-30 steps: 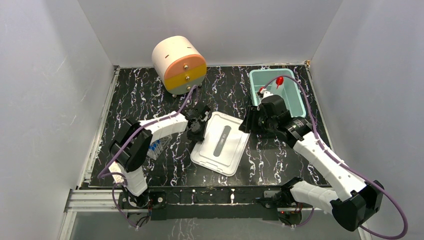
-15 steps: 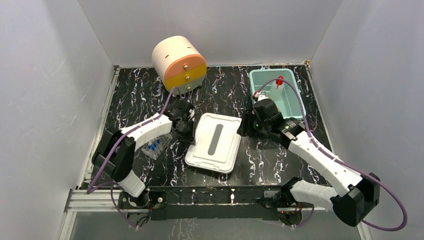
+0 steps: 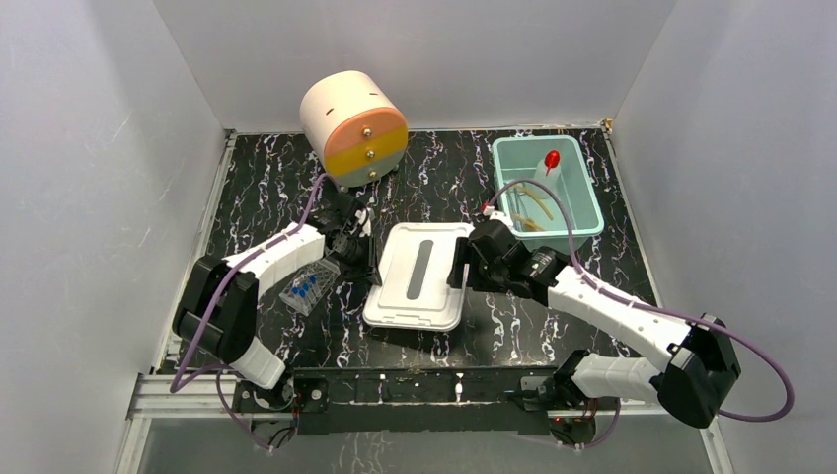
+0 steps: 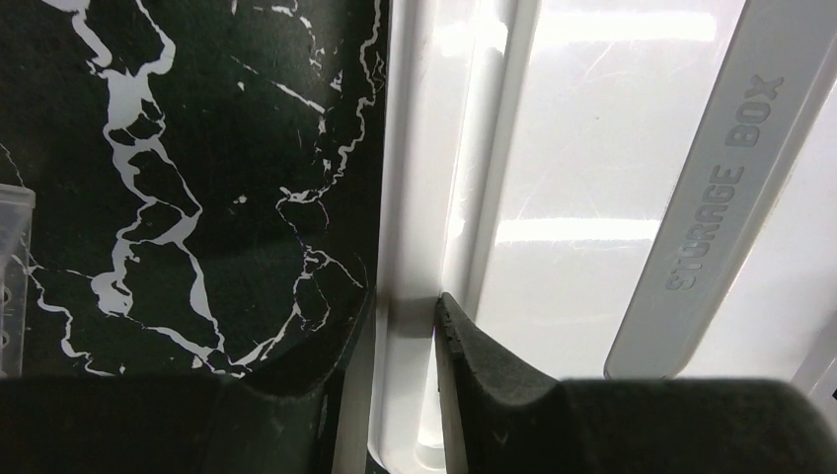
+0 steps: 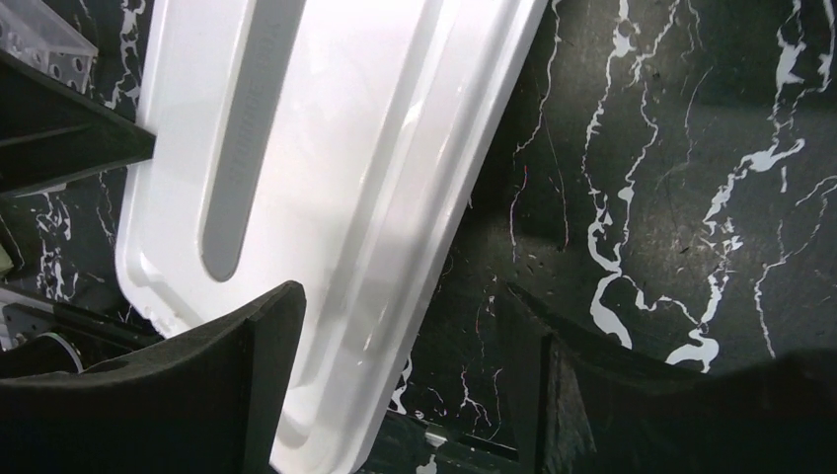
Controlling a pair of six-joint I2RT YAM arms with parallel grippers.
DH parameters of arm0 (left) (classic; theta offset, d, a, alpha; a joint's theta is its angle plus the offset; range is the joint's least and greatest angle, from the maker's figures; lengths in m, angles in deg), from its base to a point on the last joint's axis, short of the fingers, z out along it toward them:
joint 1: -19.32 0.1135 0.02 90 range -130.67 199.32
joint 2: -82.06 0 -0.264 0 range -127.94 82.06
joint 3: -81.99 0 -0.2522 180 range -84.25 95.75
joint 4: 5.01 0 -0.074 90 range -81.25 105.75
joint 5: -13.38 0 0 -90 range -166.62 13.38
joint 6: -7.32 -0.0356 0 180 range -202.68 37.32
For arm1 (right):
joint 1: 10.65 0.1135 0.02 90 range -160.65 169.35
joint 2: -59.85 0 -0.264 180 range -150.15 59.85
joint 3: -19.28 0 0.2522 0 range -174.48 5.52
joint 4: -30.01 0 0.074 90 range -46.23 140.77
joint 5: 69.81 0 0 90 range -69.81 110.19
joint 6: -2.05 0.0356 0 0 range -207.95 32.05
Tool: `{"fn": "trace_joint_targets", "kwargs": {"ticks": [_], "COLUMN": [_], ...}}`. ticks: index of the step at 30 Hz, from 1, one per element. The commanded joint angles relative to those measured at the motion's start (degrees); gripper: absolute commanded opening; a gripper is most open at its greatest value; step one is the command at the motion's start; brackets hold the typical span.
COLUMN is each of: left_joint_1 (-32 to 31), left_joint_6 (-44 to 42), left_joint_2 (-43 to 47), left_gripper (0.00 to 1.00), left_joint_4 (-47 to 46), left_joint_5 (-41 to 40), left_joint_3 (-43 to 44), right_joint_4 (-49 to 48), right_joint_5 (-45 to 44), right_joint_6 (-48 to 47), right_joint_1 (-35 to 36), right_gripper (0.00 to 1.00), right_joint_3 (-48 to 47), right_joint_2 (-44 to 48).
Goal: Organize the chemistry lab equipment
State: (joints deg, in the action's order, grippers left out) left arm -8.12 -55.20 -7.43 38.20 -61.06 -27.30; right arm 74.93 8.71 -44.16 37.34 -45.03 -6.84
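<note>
Lid step, seemingly: lid (image 3: 419, 275) raised off black marbled table (image 3: 444, 183), left gripper (image 4: 400, 316) pinched narrow on its left rim, right gripper (image 5: 400, 296) wide astride its right edge and due to close next and take over the lid; bottle (image 3: 549, 170) and tubing (image 3: 531, 219) in bin (image 3: 595, 219), rack (image 3: 308, 286) beside left arm (image 3: 266, 259); plain white walls (image 3: 99, 148).
</note>
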Motion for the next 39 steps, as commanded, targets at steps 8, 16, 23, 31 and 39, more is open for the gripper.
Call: {"fn": "trace_joint_targets", "kwargs": {"ticks": [8, 16, 23, 31, 39], "left_joint_1": [2.98, 4.08, 4.89, 7.52, 9.76], "left_joint_6": [1.23, 2.54, 3.17, 3.54, 3.98], "left_joint_2": [2.26, 2.82, 3.57, 6.39, 10.47], "left_gripper": [0.00, 0.00, 0.00, 0.40, 0.69], "left_joint_4": [-0.11, -1.48, -2.67, -2.90, -2.10], "left_joint_5": [8.48, 10.18, 11.71, 11.83, 14.02], "left_joint_3": [-1.14, -1.61, -2.46, -2.32, 0.32], "right_joint_4": [-13.33, -27.23, -30.63, -30.53, -27.32], "right_joint_5": [4.16, 11.13, 13.65, 17.23, 30.33], "right_joint_6": [11.01, 16.31, 16.29, 9.96, -0.31], "right_joint_1": [0.44, 0.44, 0.33, -5.04, -20.28], "right_gripper": [0.79, 0.57, 0.25, 0.11, 0.11], "right_joint_3": [7.74, 11.25, 9.37, 5.29, -4.89], "right_joint_2": [4.40, 4.66, 3.30, 1.15, 0.07]}}
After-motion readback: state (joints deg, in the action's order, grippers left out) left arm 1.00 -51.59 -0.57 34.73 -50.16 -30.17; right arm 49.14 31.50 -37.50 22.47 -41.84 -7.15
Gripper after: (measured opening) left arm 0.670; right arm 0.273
